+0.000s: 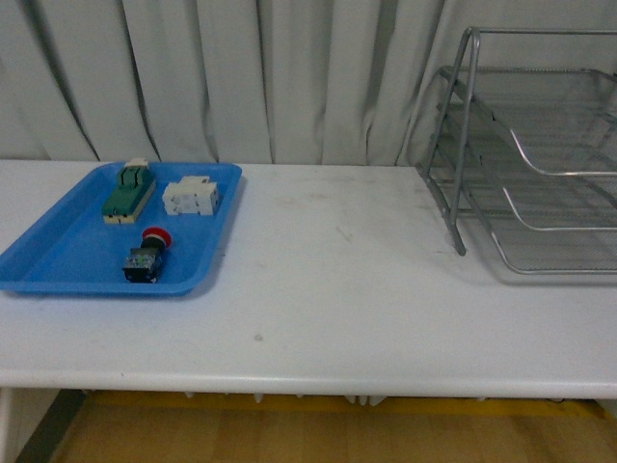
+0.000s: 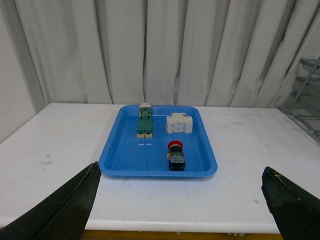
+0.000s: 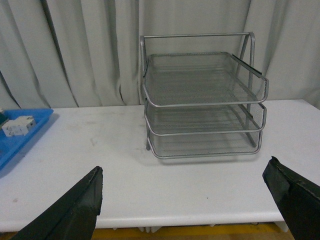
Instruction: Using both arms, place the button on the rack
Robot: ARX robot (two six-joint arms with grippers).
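White tabletop (image 1: 337, 289) before pale curtains (image 1: 289, 77) carried a shallow blue plastic tray (image 1: 58, 260) on my left, and the red-capped push-button switch (image 1: 147, 257) lay in it near the front rim. Well apart, on my right, stood the silver three-tier wire-mesh rack (image 1: 540, 164). My left gripper (image 2: 180, 170) and right gripper (image 3: 184, 167) both gaped wide, holding nothing.

A broad stretch of bare white table (image 1: 337, 289) separates the blue tray (image 1: 96, 286) from the rack (image 1: 467, 145). In the tray, the button (image 1: 147, 253) lies nearest the front rim, apart from the green and cream switch (image 1: 129, 192) and white terminal block (image 1: 190, 197) behind it, with open air above. The rack's three tiers open toward the right wrist camera, with the frame posts at their rear.
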